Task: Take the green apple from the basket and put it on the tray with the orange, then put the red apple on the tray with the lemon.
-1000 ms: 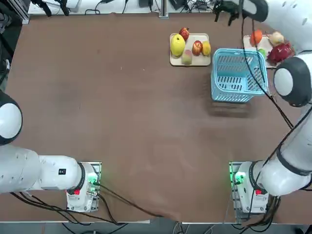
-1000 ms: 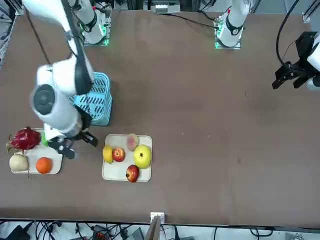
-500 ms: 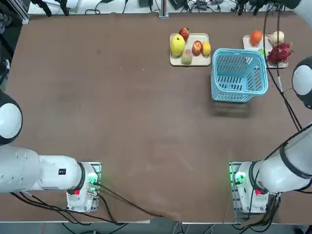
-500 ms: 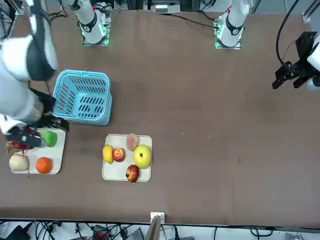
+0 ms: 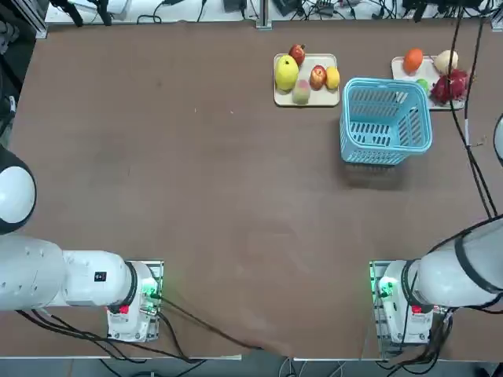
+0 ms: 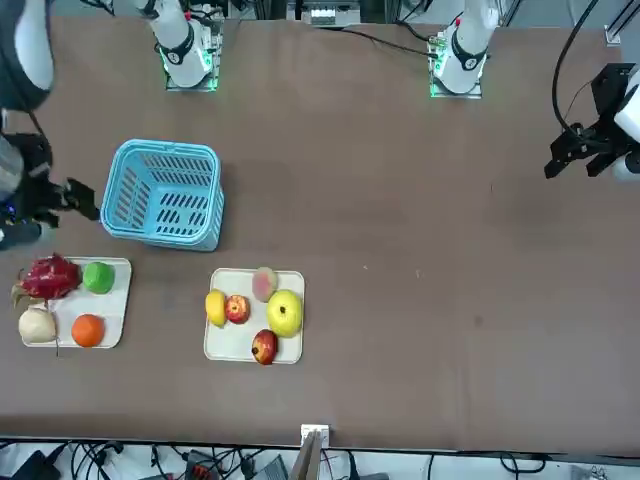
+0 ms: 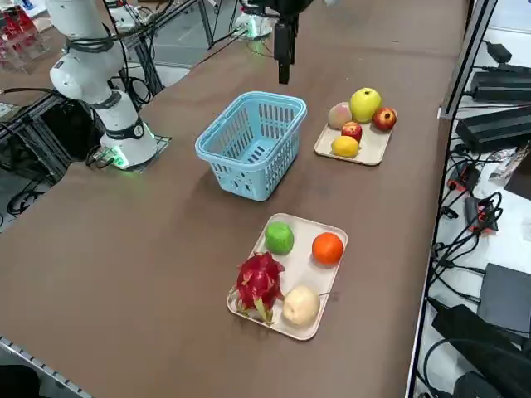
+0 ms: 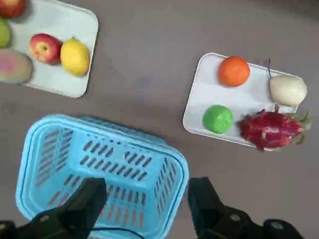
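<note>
- Slatted blue plastic basket (image 7: 254, 145) is sitting beside the smooth tray with the orange (image 7: 325, 280).
- Right gripper (image 8: 147, 201) is hovering above, spread wide, gripping nothing.

The right gripper (image 8: 148, 183) hangs raised above the table (image 5: 220, 181), toward the right, its fingers parted. From here, the basket (image 5: 385, 126) is the big obstacle: its walls stand up near the two trays, though its top lies open for reaching down. A strip of tabletop runs between the left tray (image 5: 284, 97) and the right tray (image 5: 398, 67). Fruit crowds the left tray's middle, leaving bare surface at its far right corner. On the right one, the dragon fruit (image 7: 259, 283) blocks the near right, while bare tray shows between the orange (image 7: 327, 248) and green apple (image 7: 279, 238).
</note>
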You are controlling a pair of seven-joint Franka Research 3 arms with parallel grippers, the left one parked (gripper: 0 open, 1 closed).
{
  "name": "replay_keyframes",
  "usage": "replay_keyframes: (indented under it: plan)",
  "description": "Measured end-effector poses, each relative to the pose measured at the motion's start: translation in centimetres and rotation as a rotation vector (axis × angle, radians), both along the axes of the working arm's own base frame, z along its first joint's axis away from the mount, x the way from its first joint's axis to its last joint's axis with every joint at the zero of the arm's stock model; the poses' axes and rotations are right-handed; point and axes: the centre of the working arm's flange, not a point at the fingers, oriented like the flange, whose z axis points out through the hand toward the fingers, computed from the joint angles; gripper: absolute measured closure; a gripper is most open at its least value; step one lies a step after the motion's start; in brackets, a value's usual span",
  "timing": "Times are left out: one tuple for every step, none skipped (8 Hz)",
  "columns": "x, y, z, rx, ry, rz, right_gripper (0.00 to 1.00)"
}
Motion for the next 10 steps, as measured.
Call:
replay_keyframes:
  plan:
    - [-0.7,0.1,1.0,0.009,0.002,0.015,0.0]
    - [-1.3,0.3,2.0,0.022,-0.003,0.018,0.0]
    - [-2.1,0.1,3.1,0.029,-0.008,0.013,0.0]
    - [-3.3,-0.2,3.9,0.033,-0.007,0.006,0.0]
    - [-4.6,-0.5,4.4,0.037,-0.007,-0.002,0.0]
    - [-5.9,-0.6,4.7,0.041,-0.006,-0.019,0.0]
    - [-6.9,-0.6,4.8,0.044,-0.011,-0.042,0.0]
    - [-7.6,-0.4,4.8,0.046,-0.023,-0.064,0.0]
    - [-8.1,-0.1,4.8,0.048,-0.034,-0.082,0.0]
    - [-8.4,0.3,4.8,0.051,-0.037,-0.089,0.0]
